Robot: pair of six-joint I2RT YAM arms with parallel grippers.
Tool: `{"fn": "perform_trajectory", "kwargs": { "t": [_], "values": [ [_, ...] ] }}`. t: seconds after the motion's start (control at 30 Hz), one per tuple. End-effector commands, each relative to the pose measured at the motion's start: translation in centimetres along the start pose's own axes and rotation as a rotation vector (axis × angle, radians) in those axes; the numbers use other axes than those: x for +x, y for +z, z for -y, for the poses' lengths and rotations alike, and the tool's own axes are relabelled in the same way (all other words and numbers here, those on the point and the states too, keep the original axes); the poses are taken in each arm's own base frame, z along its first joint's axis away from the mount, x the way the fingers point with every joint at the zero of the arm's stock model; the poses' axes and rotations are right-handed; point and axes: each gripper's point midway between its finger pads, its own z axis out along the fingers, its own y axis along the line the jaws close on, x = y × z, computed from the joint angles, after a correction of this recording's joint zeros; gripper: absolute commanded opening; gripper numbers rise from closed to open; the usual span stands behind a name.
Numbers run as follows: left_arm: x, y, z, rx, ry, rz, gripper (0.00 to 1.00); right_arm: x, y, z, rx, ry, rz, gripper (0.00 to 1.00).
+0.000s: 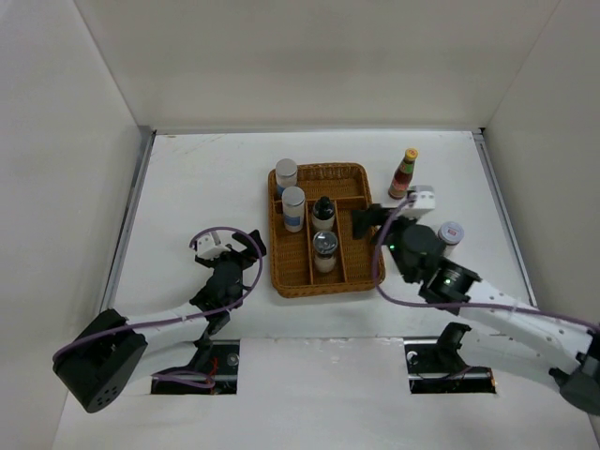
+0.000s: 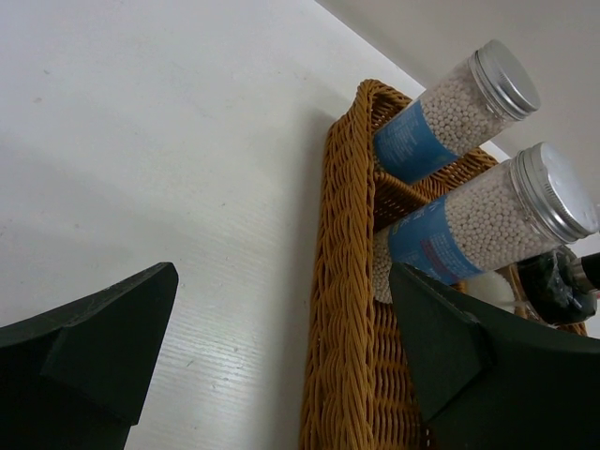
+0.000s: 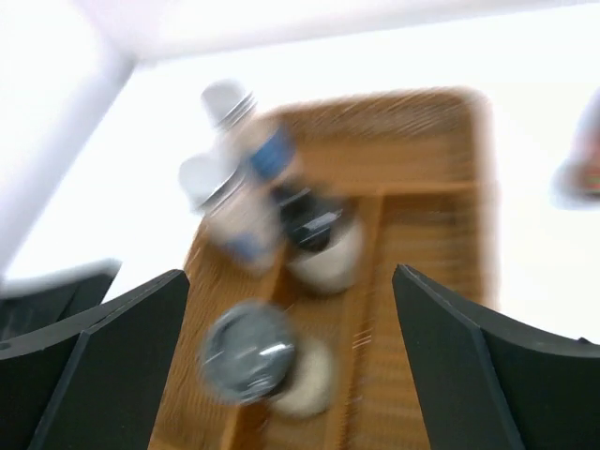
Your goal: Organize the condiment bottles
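Top view: wicker tray [image 1: 352, 173] sits mid-bench [image 1: 187, 169]. White blue-label bottles [image 1: 293, 208] stand in its left column. Black-capped bottle [image 1: 323, 214] and grey-lidded shaker [image 1: 325, 251] stand in the middle column. Slim red bottle [image 1: 404, 173] and red-white-lidded jar [image 1: 452, 232] stand on the bench right of the tray. Left fingers [image 1: 251, 246] are left of the tray, right fingers [image 1: 366, 218] at its right rim.

Left wrist: fingers spread wide, empty, beside the tray wall.

Right wrist: blurred; fingers wide apart, holding nothing, over the tray.

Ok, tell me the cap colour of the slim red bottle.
Yellow; the bottle's cap shows best in the top view.
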Motion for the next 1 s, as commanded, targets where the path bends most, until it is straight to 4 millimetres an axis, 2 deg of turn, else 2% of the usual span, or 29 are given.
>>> {"fn": "perform_trajectory", "kwargs": {
  "t": [0.0, 0.1, 0.2, 0.4, 0.57, 0.83, 0.97],
  "values": [
    [-1.1, 0.3, 1.2, 0.026, -0.053, 0.031, 1.00, -0.9, -2.2, 8.9, 0.313, 0.047, 0.054, 0.94],
    [-1.3, 0.2, 1.4, 0.036, -0.062, 0.034, 1.00, 1.0, -4.7, 15.1, 0.549, 0.046, -0.041, 0.85],
    [-1.0, 0.3, 1.3, 0.030, -0.053, 0.029, 1.00, 2.7, -6.5, 18.1, 0.670, 0.048, -0.126, 0.81],
    [-0.6, 0.3, 1.6, 0.040, -0.048, 0.012, 1.00, 5.7, -6.4, 19.5, 0.743, 0.009, -0.251, 0.92],
    [-0.7, 0.3, 1.7, 0.045, -0.052, 0.013, 1.00, 6.5, -4.5, 19.4, 0.704, 0.009, -0.270, 0.95],
    [-0.6, 0.3, 1.7, 0.044, -0.050, 0.010, 1.00, 7.1, -1.7, 21.0, 0.664, 0.065, -0.255, 0.88],
    [-0.2, 0.4, 1.6, 0.036, -0.038, 0.001, 1.00, 7.7, -0.9, 21.3, 0.659, 0.061, -0.274, 0.72]
  ]
}}
